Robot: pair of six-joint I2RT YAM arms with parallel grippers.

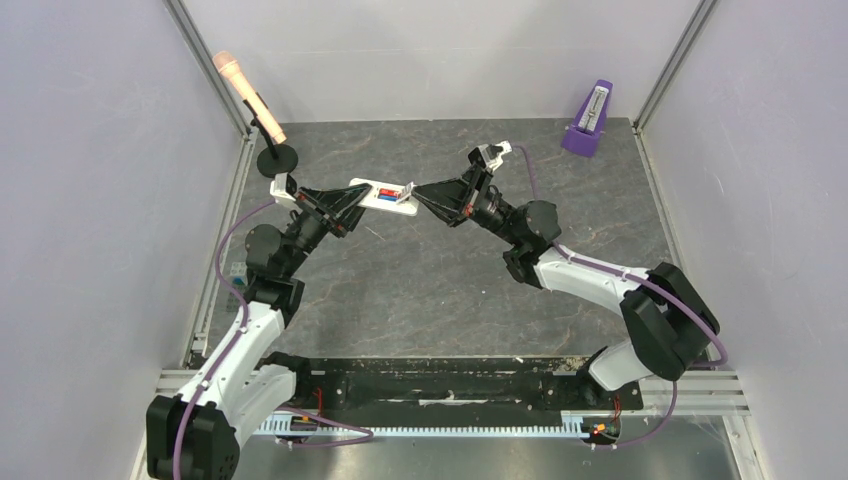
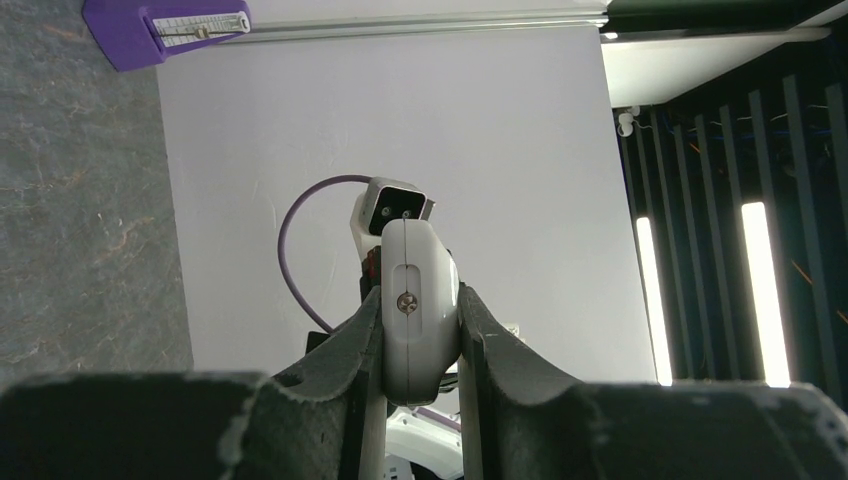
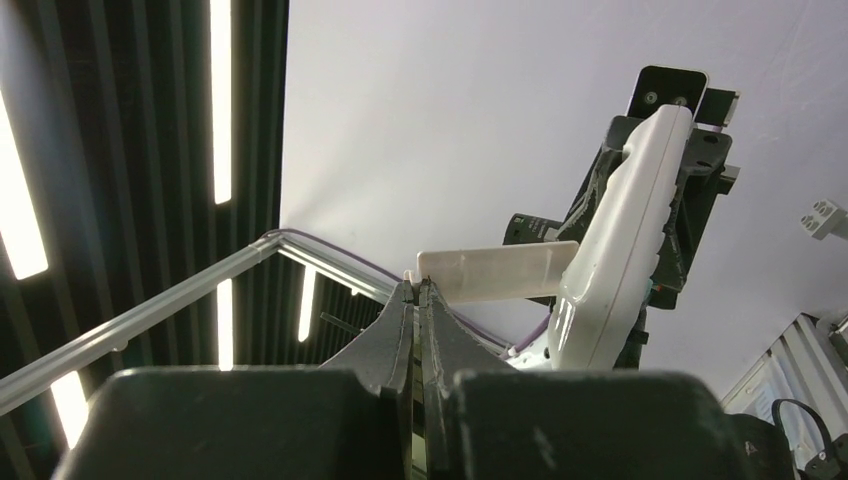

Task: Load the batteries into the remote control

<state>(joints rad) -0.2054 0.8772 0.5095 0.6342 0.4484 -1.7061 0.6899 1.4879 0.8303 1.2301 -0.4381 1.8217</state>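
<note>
Reaching up from the lower left of the overhead view, the left arm bends at the elbow. Its left gripper point(image 1: 350, 201) is clamped on the left end of the small white rectangular plastic remote control point(image 1: 370, 190) in the upper middle. The right arm stretches in from the lower right, and the right gripper point(image 1: 416, 195) meets the remote's right end. A red-orange cylindrical cell point(image 1: 388, 189) and a blue cylindrical cell point(image 1: 386, 197) lie side by side in the open bay. A pink microphone on a black stand point(image 1: 248, 95) stands near the left gripper. A purple metronome point(image 1: 590, 120) sits well apart in the upper right corner of the grey stone-patterned table point(image 1: 420, 290).

From the left wrist, the black fingers point(image 2: 362, 335) squeeze the remote's sides at centre frame. The metronome's scale at upper left is too small to read.

From the right wrist, the jaws pinch the near end of a thin white flat plastic panel point(image 3: 497, 272), whose far end touches the remote.
</note>
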